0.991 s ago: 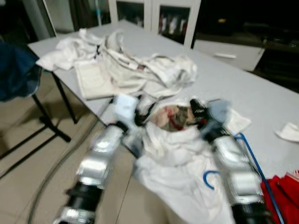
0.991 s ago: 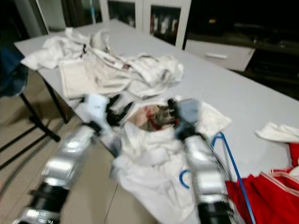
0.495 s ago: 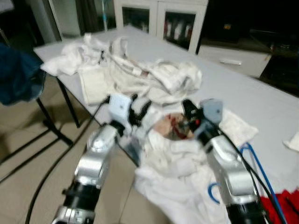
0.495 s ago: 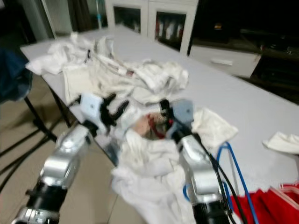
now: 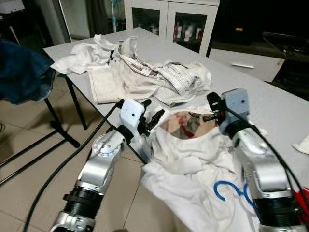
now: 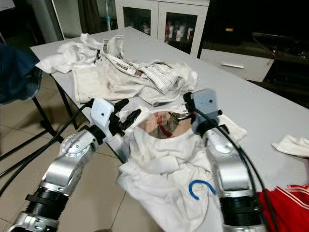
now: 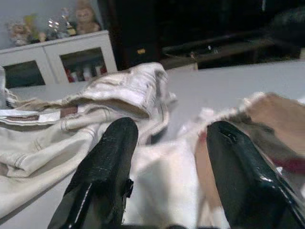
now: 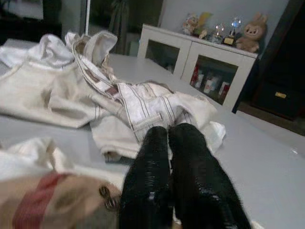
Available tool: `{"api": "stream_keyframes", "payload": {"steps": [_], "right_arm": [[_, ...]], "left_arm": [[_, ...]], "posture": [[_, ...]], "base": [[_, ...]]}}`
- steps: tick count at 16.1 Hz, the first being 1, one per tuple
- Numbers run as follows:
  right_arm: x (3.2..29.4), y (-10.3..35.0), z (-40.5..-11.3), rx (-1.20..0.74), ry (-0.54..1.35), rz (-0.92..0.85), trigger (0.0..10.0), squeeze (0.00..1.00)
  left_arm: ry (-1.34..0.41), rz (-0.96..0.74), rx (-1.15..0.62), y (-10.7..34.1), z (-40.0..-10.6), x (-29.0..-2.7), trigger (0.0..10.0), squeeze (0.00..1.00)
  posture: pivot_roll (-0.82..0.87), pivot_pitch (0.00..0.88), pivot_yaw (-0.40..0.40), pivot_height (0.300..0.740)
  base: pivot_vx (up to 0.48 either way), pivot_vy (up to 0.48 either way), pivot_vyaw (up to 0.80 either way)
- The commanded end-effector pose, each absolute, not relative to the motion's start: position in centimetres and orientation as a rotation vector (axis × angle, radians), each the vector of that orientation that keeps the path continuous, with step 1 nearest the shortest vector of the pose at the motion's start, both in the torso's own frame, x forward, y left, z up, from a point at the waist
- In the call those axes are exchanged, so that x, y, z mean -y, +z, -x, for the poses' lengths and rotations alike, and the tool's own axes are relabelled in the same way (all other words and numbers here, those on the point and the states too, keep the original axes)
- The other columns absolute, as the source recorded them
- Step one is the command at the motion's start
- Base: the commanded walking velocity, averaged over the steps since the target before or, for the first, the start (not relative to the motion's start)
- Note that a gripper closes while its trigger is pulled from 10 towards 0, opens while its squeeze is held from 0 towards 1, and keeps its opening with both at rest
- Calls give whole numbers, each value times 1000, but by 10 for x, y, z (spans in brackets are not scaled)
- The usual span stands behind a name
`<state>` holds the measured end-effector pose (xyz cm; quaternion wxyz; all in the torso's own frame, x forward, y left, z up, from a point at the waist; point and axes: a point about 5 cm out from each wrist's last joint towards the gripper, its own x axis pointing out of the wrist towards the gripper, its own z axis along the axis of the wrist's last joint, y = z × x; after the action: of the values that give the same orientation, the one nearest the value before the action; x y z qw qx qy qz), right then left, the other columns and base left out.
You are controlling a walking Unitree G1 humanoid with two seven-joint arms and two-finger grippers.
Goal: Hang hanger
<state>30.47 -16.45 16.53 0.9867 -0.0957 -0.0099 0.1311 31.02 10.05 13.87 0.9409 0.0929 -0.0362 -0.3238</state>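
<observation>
Where the frame runs out at the bottom, both silver arms reach up from the lower edge toward a white shirt [image 5: 193, 169] that spills off the near edge of a grey table [image 5: 270, 108]. Blue hanger [image 5: 227, 189]: its hook lies on top of the shirt cloth at lower right, just left of the right arm; the rest is hidden behind the arm. Right gripper [image 5: 212, 108], right of centre: fingers pressed together at the shirt's neck opening, though whether any of the collar edge is pinched between the fingers is not clearly seen. Right wrist view confirms the two black fingers [image 8: 155, 181] touching each other, no gap. Left gripper [image 5: 148, 113], left of centre: fingers spread apart, at the left side of the same neck opening, holding nothing; left wrist view shows one finger [image 7: 102, 176] well apart from the other, white cloth lying between. Inside the collar, a red and tan patch [image 5: 181, 123]. Farther back, upper centre: heap of cream clothes [image 5: 145, 72] on the table. Upper left: dark blue cloth [image 5: 21, 72] draped over something beside the table. Top of frame: white cabinet [image 5: 169, 17] with glass doors. Lower right corner: a bit of red cloth [image 6: 289, 205].
</observation>
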Motion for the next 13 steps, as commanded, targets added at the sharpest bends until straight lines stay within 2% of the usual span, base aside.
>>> {"api": "stream_keyframes", "payload": {"steps": [1, 3, 4, 5, 6, 8, 10, 11, 12, 13], "right_arm": [[167, 176, -307, -3, 317, 227, 10000, 1000], [168, 173, -306, -95, 398, 301, 10000, 1000], [170, 155, -303, -226, 440, 342, 10000, 663], [171, 147, -302, -269, 447, 367, 10000, 137], [171, 136, -300, -337, 443, 363, 10000, 0], [161, 126, -297, -420, 478, 242, 10000, 0], [160, 113, -300, -488, 416, 281, 10000, 0], [160, 111, -301, -496, 406, 287, 8118, 0], [161, 111, -302, -501, 399, 292, 8118, 0], [158, 109, -302, -510, 410, 291, 0, 0]], "left_arm": [[-725, -246, 99, 145, -313, -95, 10000, 0], [-751, -276, 98, 146, -314, -99, 10000, 0], [-754, -283, 101, 148, -316, -100, 10000, 0], [-756, -285, 103, 148, -316, -100, 10000, 0], [-761, -287, 106, 148, -316, -100, 10000, 0], [-779, -304, 107, 148, -315, -100, 10000, 0], [-801, -332, 109, 147, -313, -99, 10000, 0], [-806, -334, 111, 148, -313, -99, 10000, 0], [-807, -333, 112, 148, -313, -99, 10000, 0], [-810, -335, 114, 149, -313, -99, 10000, 0]], "posture": [[22, 0, -7, 723], [22, 0, -7, 723], [22, 0, -8, 723], [24, 0, -10, 723], [26, 0, -10, 723], [28, 0, -11, 723], [32, 0, -10, 723], [31, 0, -9, 723], [31, 0, -9, 723], [29, 0, -6, 723]], "base": [[0, 0, 0], [0, 0, 0], [0, 0, 0], [0, 0, 0], [0, 0, 0], [0, 0, 0], [0, 0, 0], [0, 0, 0], [0, 0, 0], [0, 0, 0]]}}
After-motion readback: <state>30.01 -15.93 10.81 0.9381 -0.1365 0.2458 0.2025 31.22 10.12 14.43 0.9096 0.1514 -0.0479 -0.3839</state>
